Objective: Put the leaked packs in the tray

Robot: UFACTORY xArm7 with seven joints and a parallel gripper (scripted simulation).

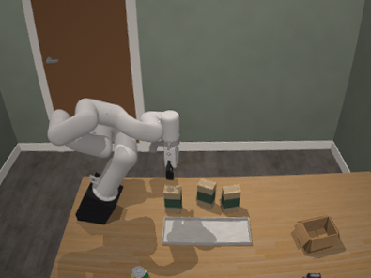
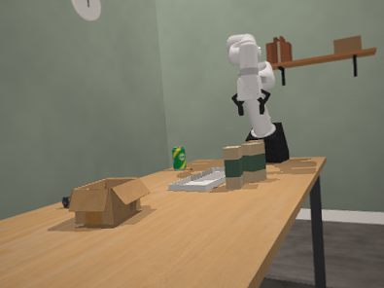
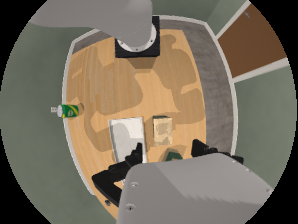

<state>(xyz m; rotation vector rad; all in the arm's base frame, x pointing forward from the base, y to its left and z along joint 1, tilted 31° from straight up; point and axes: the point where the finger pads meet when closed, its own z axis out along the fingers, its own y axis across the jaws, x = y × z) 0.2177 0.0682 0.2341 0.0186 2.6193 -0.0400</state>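
Three coffee packs, tan with a dark green band, stand in a row on the wooden table: the left pack (image 1: 173, 199), the middle pack (image 1: 206, 193) and the right pack (image 1: 231, 197). In the exterior view they overlap (image 2: 244, 164). The grey tray (image 1: 207, 231) lies in front of them and holds nothing; it also shows in the exterior view (image 2: 197, 180). My gripper (image 1: 170, 170) (image 2: 250, 104) hangs open and empty, pointing down, above and just behind the left pack. In the wrist view the left pack (image 3: 162, 129) lies below between the fingers.
An open cardboard box (image 1: 319, 234) sits at the right of the table, with a small dark object (image 1: 313, 277) near the front edge. A green can (image 1: 140, 276) stands at the front left. The arm's black base (image 1: 99, 204) is at the table's left end.
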